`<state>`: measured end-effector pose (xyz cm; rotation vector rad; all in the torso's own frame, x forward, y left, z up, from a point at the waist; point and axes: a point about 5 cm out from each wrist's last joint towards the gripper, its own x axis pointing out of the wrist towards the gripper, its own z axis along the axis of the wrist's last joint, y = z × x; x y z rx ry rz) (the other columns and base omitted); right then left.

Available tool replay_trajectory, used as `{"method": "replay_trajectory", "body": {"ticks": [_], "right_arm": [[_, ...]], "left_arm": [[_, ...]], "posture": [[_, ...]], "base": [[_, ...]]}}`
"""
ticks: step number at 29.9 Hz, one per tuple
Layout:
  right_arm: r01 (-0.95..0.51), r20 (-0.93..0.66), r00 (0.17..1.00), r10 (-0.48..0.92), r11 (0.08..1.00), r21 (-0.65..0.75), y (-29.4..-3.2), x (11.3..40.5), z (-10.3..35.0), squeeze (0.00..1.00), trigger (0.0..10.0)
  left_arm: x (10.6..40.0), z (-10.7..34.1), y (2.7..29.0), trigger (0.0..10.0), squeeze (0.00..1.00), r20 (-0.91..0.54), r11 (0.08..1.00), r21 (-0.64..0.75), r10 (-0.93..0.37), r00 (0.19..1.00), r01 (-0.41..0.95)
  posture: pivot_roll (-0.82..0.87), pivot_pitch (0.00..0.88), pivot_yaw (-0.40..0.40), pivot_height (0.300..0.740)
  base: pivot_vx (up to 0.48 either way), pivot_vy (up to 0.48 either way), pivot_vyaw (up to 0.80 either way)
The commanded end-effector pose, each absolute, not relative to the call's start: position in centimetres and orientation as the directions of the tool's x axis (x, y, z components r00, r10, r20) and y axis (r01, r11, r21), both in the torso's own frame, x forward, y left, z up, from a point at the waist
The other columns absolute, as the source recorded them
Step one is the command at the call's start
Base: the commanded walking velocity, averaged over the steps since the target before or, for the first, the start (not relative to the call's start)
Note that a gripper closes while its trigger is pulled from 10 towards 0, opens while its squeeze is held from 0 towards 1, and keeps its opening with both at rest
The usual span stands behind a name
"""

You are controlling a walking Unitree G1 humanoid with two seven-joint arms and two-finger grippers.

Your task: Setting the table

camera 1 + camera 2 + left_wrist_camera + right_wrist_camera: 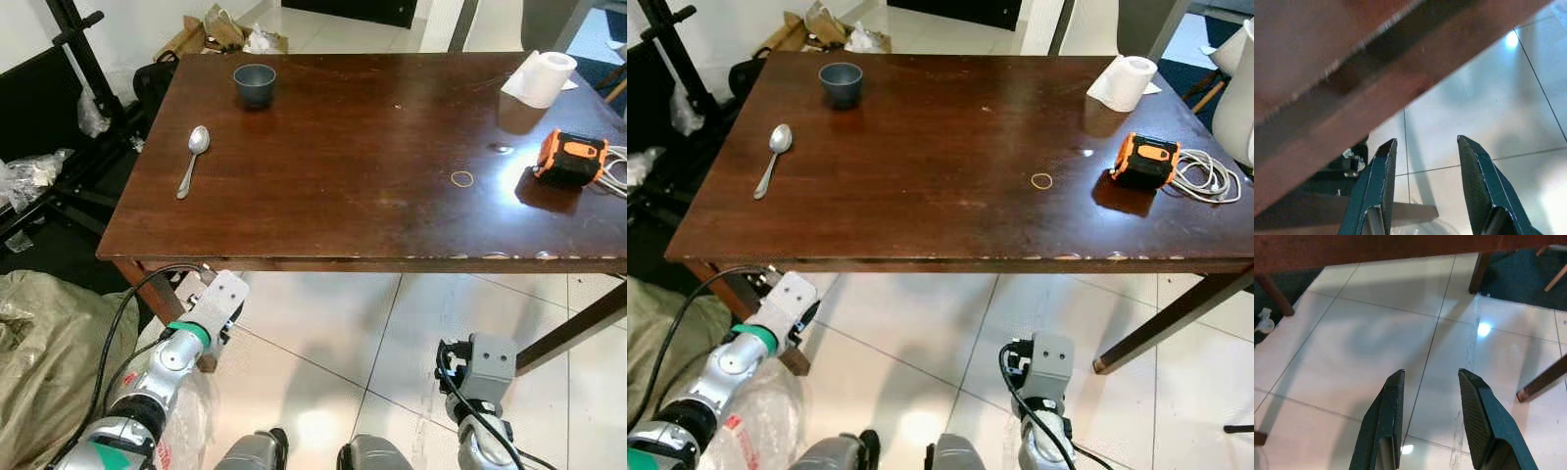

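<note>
My left arm reaches forward and up from below the near edge of the tabletop [372, 176], its wrist tucked beside the near-left table leg [147, 284]. My left end effector [1426, 161] sits just in front of the table's near edge; its two black fingers [1378, 181] stand apart with nothing between them, and past them I see the blurred underside of the table's edge and pale floor tiles [1488, 98]. My right arm hangs lower and nearer my body, wrist pointed at the floor in front of the table. My right end effector [1430, 401] is also spread, empty, over white tiles [1376, 333], with table legs at the margins of that view.

On the dark wooden tabletop, a metal spoon [192, 160] lies toward the left side, bowl end away from me. A small dark blue-grey cup [254, 84] stands upright farther back, apart from the spoon. Toward the right, a small yellowish ring [461, 178] lies flat, and beyond it sits an orange-and-black device [567, 159] next to a coiled white cable [1205, 176]. A roll of white paper [541, 76] rests near the far-right corner.

My fingers are hidden from my head camera by the wrist housings. The device's markings are too small to read.
</note>
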<state>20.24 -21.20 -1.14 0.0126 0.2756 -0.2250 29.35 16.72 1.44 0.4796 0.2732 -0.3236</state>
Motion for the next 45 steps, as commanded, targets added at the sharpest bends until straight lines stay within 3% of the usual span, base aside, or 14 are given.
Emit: {"method": "replay_trajectory", "body": {"ticks": [1,4,7,10,18,21,23,26,29,36,45], "right_arm": [[0.216,-0.182,0.959,-0.219,0.976,-0.039,-21.2,20.8,0.5,0.00,10.0],[0.214,-0.114,0.969,-0.218,0.975,-0.053,-21.3,21.1,2.0,0.00,10.0],[0.191,0.083,0.979,-0.186,0.980,-0.053,-21.6,20.7,7.6,0.00,10.0],[0.167,0.158,0.975,-0.154,0.983,-0.072,-21.8,20.6,10.1,0.00,10.0],[0.154,0.310,0.944,-0.112,0.981,-0.115,-22.6,21.6,15.1,0.00,10.0],[0.153,0.402,0.911,-0.089,0.979,-0.132,-23.1,23.3,18.6,0.00,10.0],[0.153,0.408,0.909,-0.086,0.979,-0.135,-23.0,23.4,19.2,0.00,10.0],[0.155,0.406,0.909,-0.088,0.979,-0.134,-23.0,23.4,19.3,0.00,10.0],[0.143,0.395,0.915,-0.079,0.980,-0.136,-22.3,23.4,19.5,0.00,10.0],[0.045,0.425,0.905,0.004,0.993,-0.105,-19.2,24.1,20.7,0.00,10.0],[-0.001,0.491,0.871,0.028,0.998,-0.055,-17.9,24.2,22.9,0.00,10.0]], "left_arm": [[29.6,2.0,17.4,10.0,0.00,-0.283,0.855,0.422,-0.193,0.939,0.303],[29.9,3.0,18.2,10.0,0.00,-0.219,0.868,0.437,-0.150,0.964,0.234],[28.9,6.0,22.2,10.0,0.00,-0.062,0.883,0.469,0.026,0.998,0.006],[27.9,7.1,23.6,10.0,0.00,-0.017,0.872,0.488,0.055,0.998,-0.040],[29.0,11.5,24.5,10.0,0.00,0.158,0.859,0.474,0.131,0.979,-0.192],[31.4,17.0,24.8,10.0,0.00,0.328,0.845,0.425,0.190,0.925,-0.324],[31.5,18.2,24.8,10.0,0.00,0.358,0.839,0.423,0.193,0.914,-0.342],[31.9,19.4,24.0,10.0,0.00,0.384,0.851,0.425,0.140,0.913,-0.309],[32.9,20.7,20.2,10.0,0.00,0.357,0.908,0.398,-0.024,0.934,-0.128],[34.5,20.7,14.3,10.0,0.00,0.281,0.981,0.169,-0.136,0.950,0.090],[34.9,22.0,11.4,10.0,0.00,0.282,0.977,0.046,-0.213,0.936,0.208]], "posture": [[-0.04,0.000,0.057,0.740],[-0.04,0.000,0.058,0.740],[-0.04,0.000,0.067,0.740],[-0.03,0.002,0.067,0.740],[-0.01,0.000,0.054,0.740],[-0.01,0.000,0.058,0.740],[-0.01,0.000,0.058,0.740],[0.00,0.000,0.054,0.740],[-0.01,0.000,0.058,0.740],[-0.04,0.000,0.081,0.740],[-0.05,0.000,0.094,0.740]], "base": [[0.000,0.000,0.00],[0.000,0.000,0.00],[0.000,0.000,0.00],[0.000,0.000,0.00],[0.000,0.000,0.00],[0.000,0.000,0.00],[0.000,0.000,0.00],[0.000,0.000,0.00],[0.000,0.000,0.00],[0.000,0.000,0.00],[0.000,0.000,0.00]]}}
